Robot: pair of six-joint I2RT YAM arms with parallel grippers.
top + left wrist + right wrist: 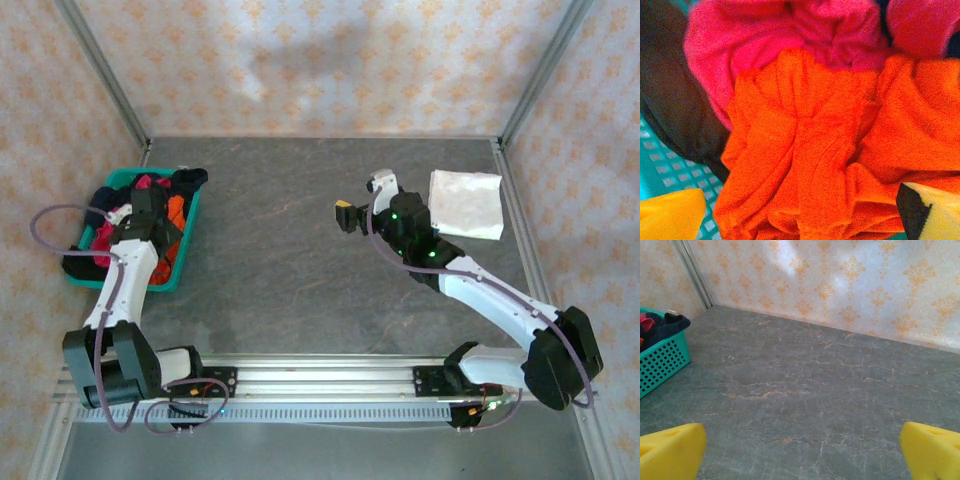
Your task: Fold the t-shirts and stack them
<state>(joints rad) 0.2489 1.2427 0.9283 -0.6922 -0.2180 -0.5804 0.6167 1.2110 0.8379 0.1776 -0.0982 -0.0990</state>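
Now comes the picking step: the left pincer (800, 216), released, hangs over the orange t-shirt (815, 150) in the basket (665, 167); the right pincer (802, 452) is released above the bench (815, 380). Next, I think, descend and pinch one fold.

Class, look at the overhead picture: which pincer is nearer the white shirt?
Right. The right pincer hangs open beside the white shirt, to its left in the overhead view and apart from it. The left pincer is across the table, over the basket.
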